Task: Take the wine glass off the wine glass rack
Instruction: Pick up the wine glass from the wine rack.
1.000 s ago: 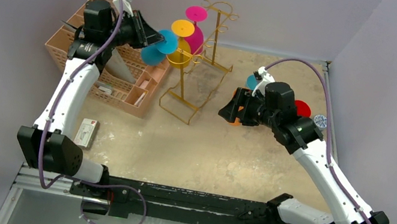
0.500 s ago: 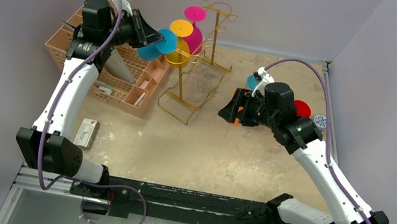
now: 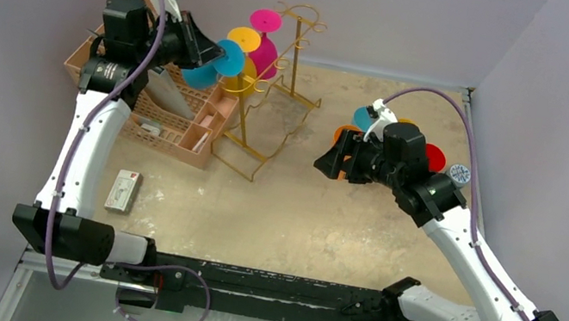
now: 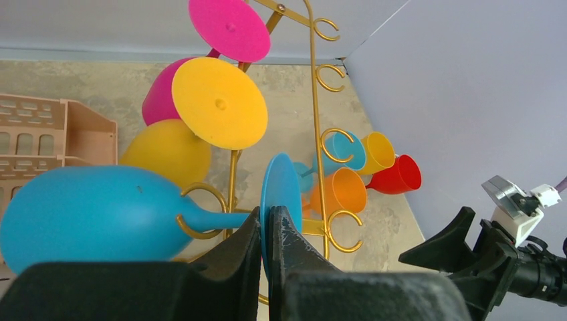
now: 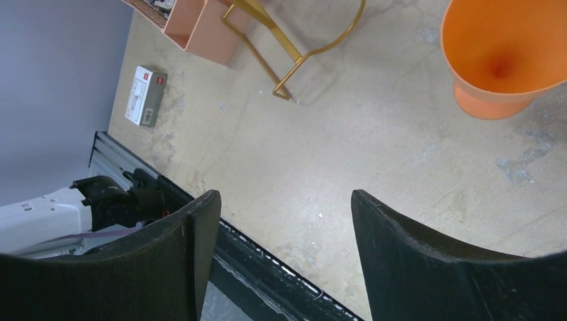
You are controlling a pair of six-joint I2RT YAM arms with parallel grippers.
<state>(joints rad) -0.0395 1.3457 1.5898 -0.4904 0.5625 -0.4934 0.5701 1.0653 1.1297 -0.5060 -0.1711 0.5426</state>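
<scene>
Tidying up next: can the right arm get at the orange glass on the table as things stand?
Probably yes: the right gripper is open, the orange glass sits just ahead of it, and only bare table shows between them.

So the rack is a tall thin gold wire stand [image 3: 293, 49] with curly open hooks up its posts and a rectangular wire base, sitting toward the back left of the worktop [image 3: 298, 215]. From overhead it looks like it's leaning left with part of the base lifted off the surface, but honestly it's hard to be sure from that angle. The glass in the left gripper is the blue plastic wine glass [image 4: 87, 214]. It's lying sideways, bowl to the left in the wrist view, with its stem running through one of the gold hooks. Its flat round foot is edge-on, pinched between the closed jaws of the left gripper [image 4: 265, 224].
</scene>
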